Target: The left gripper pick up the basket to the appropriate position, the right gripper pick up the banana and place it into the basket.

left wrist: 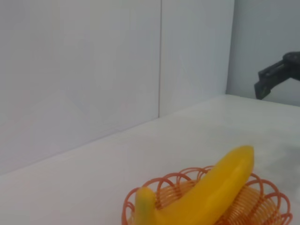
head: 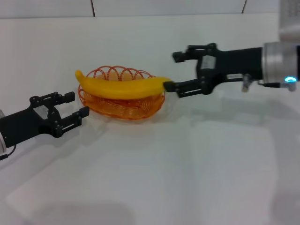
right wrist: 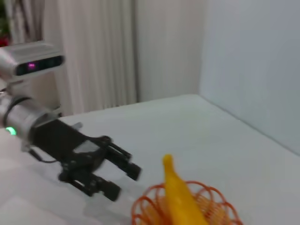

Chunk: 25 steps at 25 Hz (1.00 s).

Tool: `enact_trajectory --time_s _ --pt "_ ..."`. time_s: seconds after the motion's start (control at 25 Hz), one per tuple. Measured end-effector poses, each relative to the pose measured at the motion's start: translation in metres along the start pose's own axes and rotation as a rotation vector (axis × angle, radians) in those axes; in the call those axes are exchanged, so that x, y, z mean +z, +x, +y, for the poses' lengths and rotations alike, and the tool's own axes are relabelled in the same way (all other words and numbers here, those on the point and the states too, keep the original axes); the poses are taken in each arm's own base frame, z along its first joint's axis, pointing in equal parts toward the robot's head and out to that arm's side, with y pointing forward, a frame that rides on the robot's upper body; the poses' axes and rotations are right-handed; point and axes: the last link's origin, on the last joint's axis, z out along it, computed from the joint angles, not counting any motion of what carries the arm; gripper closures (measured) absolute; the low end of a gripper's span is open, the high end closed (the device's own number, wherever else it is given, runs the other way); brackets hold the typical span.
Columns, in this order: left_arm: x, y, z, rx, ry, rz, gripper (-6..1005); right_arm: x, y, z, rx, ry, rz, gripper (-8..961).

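The orange basket (head: 126, 108) stands on the white table left of centre. The yellow banana (head: 123, 87) lies across its rim, both ends sticking out past it. My right gripper (head: 174, 71) is open just right of the banana's right tip; its lower finger is close to that tip and grips nothing. My left gripper (head: 76, 104) is open and empty, a little to the left of the basket, low over the table. The left wrist view shows the banana (left wrist: 211, 194) in the basket (left wrist: 262, 206). The right wrist view shows the banana (right wrist: 180, 199), the basket (right wrist: 145, 208) and the left gripper (right wrist: 124, 180).
The white table (head: 187, 164) stretches toward me in front of the basket. A white panelled wall (head: 140, 7) rises behind it. In the left wrist view a finger of the right gripper (left wrist: 272, 79) shows far off.
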Motion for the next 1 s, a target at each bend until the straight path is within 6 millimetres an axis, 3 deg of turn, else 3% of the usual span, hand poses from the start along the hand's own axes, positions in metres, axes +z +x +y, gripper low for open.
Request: enact_trajectory --time_s 0.24,0.56,1.0 --pt "0.0 0.0 0.0 -0.001 0.004 0.006 404 -0.023 0.033 -0.005 0.081 0.062 -0.026 64" --pt "-0.001 -0.001 0.0 -0.006 0.01 0.008 404 -0.037 0.064 0.003 0.15 0.084 0.0 66" --pt "-0.003 -0.002 0.0 -0.007 0.01 0.004 403 -0.039 0.083 0.01 0.164 0.072 0.076 69"
